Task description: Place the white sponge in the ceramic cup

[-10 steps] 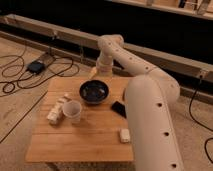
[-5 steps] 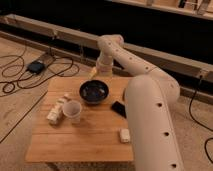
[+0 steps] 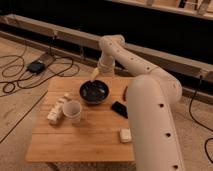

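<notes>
The white sponge (image 3: 125, 135) lies flat on the wooden table (image 3: 90, 142), near its front right, beside my arm's lower segment. The ceramic cup (image 3: 73, 110) stands upright left of the table's middle, in front and to the left of the dark bowl. My gripper (image 3: 94, 74) hangs over the table's far edge, just behind the bowl, far from both the sponge and the cup. It holds nothing that I can see. My white arm arches from the lower right up and over to the gripper.
A wide dark glossy bowl (image 3: 94, 92) sits at the table's far middle. A long cream-white lumpy object (image 3: 57, 110) lies left of the cup. A flat black rectangle (image 3: 119, 108) lies right of the bowl. Cables and a black box (image 3: 36, 66) are on the floor at left.
</notes>
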`<state>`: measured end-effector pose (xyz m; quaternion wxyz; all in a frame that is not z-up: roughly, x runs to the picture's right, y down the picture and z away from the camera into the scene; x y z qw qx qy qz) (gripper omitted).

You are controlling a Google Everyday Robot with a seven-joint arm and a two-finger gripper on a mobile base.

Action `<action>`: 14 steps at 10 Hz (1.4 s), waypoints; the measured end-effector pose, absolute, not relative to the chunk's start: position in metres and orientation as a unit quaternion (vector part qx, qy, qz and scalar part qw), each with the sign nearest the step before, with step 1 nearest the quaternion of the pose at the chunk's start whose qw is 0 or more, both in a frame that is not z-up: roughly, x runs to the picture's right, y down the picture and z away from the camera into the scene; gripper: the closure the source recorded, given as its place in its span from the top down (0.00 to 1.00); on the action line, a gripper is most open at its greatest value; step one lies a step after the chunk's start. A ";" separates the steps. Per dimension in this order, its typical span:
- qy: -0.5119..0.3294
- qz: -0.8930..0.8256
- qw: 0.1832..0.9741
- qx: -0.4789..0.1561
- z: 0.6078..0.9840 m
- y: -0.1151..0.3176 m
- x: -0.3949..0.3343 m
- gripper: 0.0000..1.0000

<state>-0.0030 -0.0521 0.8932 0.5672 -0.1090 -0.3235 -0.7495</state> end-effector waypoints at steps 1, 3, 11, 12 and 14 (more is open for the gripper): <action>-0.318 -0.753 0.565 -0.114 0.887 -0.047 0.009 0.80; -0.306 -0.755 0.567 -0.120 0.874 -0.036 0.026 0.80; -0.265 -0.726 0.612 -0.166 0.813 0.090 0.090 0.80; -0.262 -0.718 0.619 -0.178 0.809 0.105 0.096 0.80; -0.257 -0.706 0.628 -0.204 0.798 0.131 0.105 0.80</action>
